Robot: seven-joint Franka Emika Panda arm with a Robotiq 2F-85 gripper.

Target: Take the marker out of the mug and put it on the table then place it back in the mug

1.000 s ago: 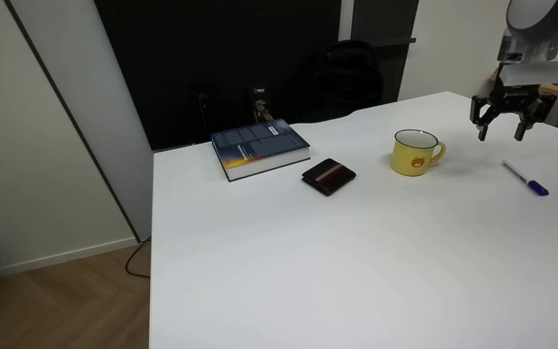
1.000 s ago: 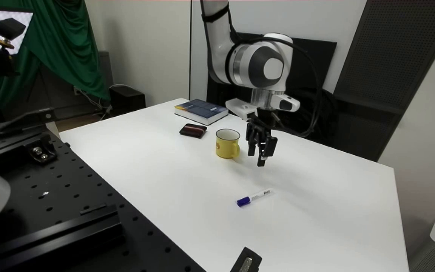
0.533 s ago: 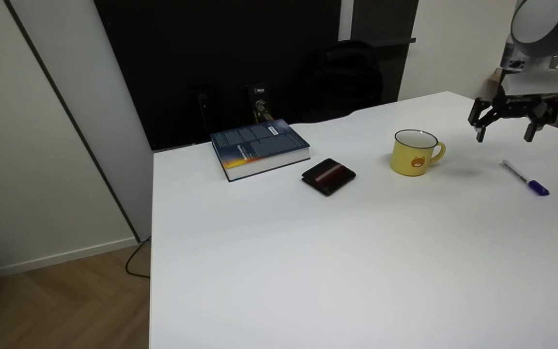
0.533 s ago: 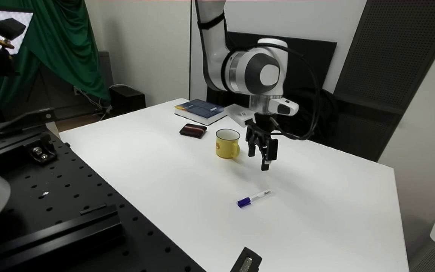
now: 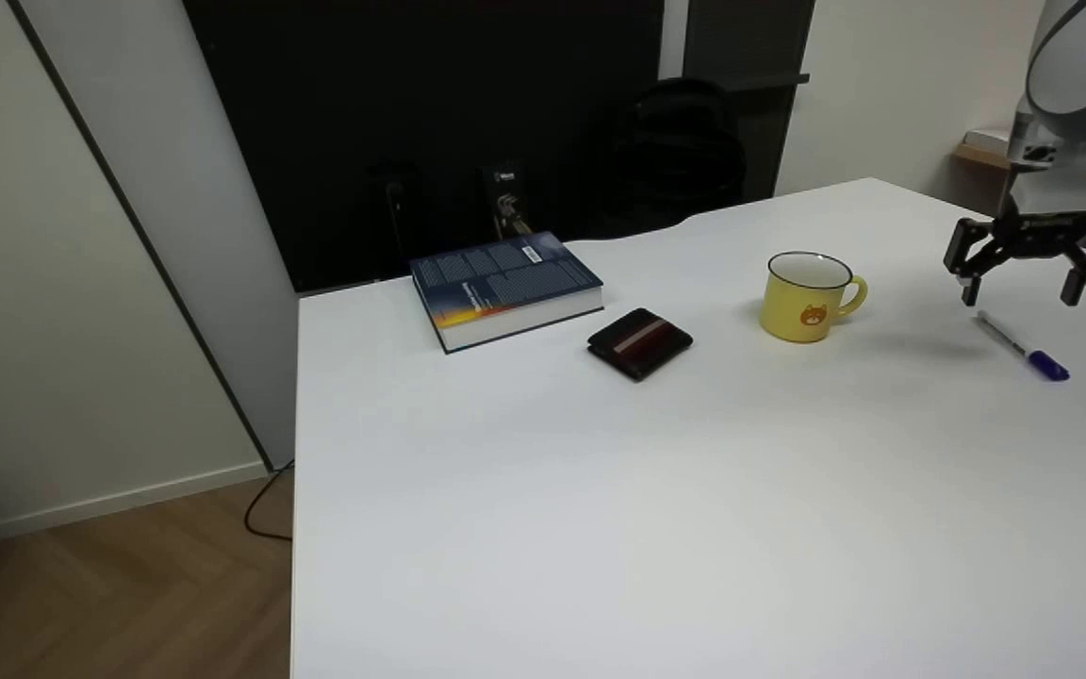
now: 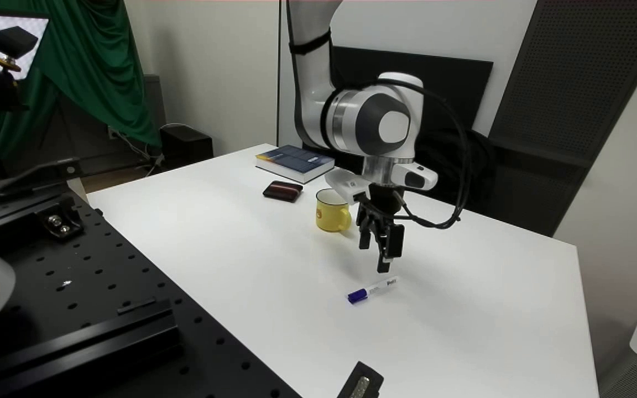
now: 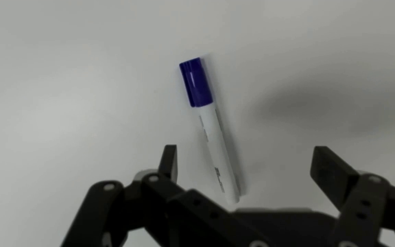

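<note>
Plain white tabletop [image 6: 490,309]; on it, in an exterior view, slim white blue-capped marker [image 6: 372,290] lies flat, blue end toward 8 o'clock. Black two-finger gripper [image 6: 374,255] hangs above, pointed down, fingers spread; white-grey arm [image 6: 346,124] reaches from 12. Yellow dark-rimmed mug [image 6: 331,214] upright, marker's 11.

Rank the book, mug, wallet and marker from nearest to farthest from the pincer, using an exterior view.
In an exterior view, from the pincer:
1. The marker: just below it, on the table.
2. The mug: picture-left of it.
3. The wallet: farther left, past the mug.
4. The book: leftmost, past the wallet.
</note>
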